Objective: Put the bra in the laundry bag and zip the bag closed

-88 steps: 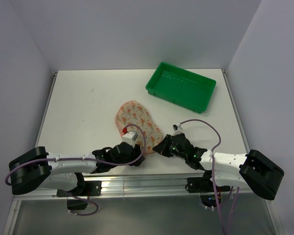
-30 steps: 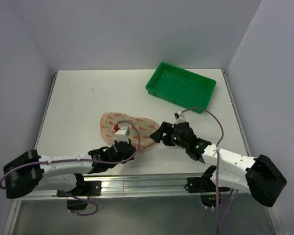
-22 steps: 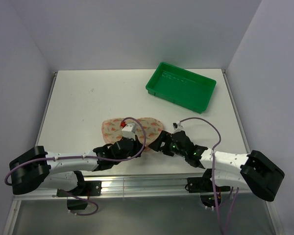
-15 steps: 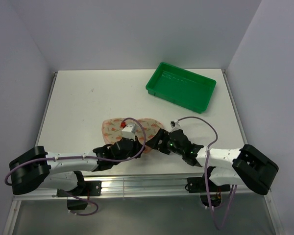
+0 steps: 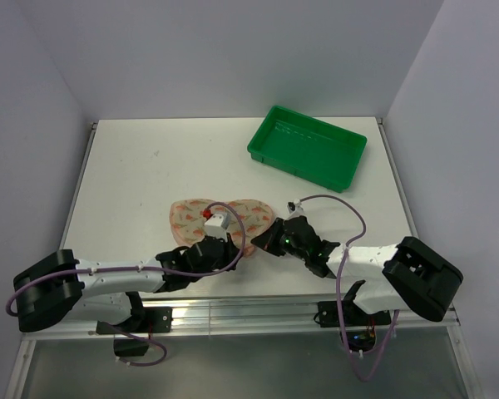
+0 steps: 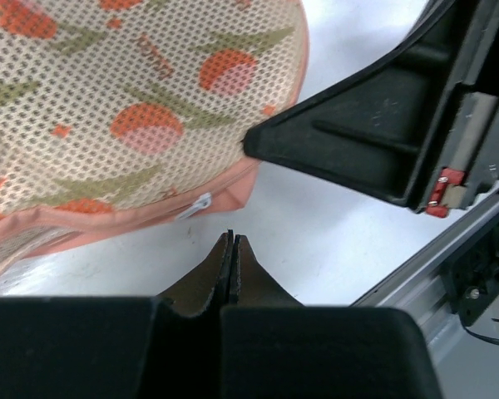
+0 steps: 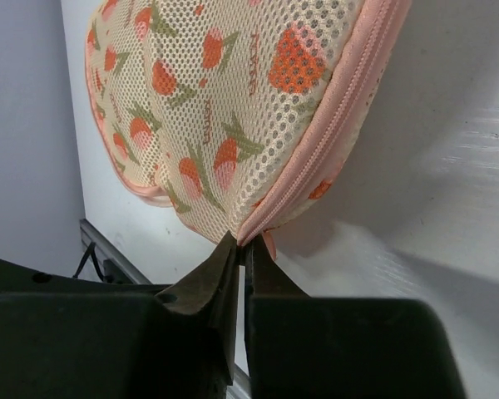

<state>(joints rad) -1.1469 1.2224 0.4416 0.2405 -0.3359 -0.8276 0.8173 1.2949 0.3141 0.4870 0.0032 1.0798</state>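
The laundry bag point(image 5: 219, 215), a peach-pink mesh pouch with orange and green prints, lies closed near the table's front edge. Its mesh side point(image 7: 224, 100) and pink zip rim point(image 7: 333, 133) fill the right wrist view. My right gripper point(image 7: 243, 243) is shut on the rim at the bag's lower right end point(image 5: 262, 241). My left gripper point(image 6: 233, 237) is shut on nothing. It hovers over the table just short of the bag's point(image 6: 108, 125) near rim, close to the small silver zip pull point(image 6: 200, 203). The bra is hidden from view.
A green plastic tray point(image 5: 308, 148) stands at the back right. The metal rail point(image 5: 249, 309) of the table's front edge runs right behind both wrists. The right gripper's black body point(image 6: 382, 141) is close beside the left fingers.
The right gripper was open and has shut on the bag's rim after moving left toward it. The left gripper closed by the near rim, and the bag shifted slightly.
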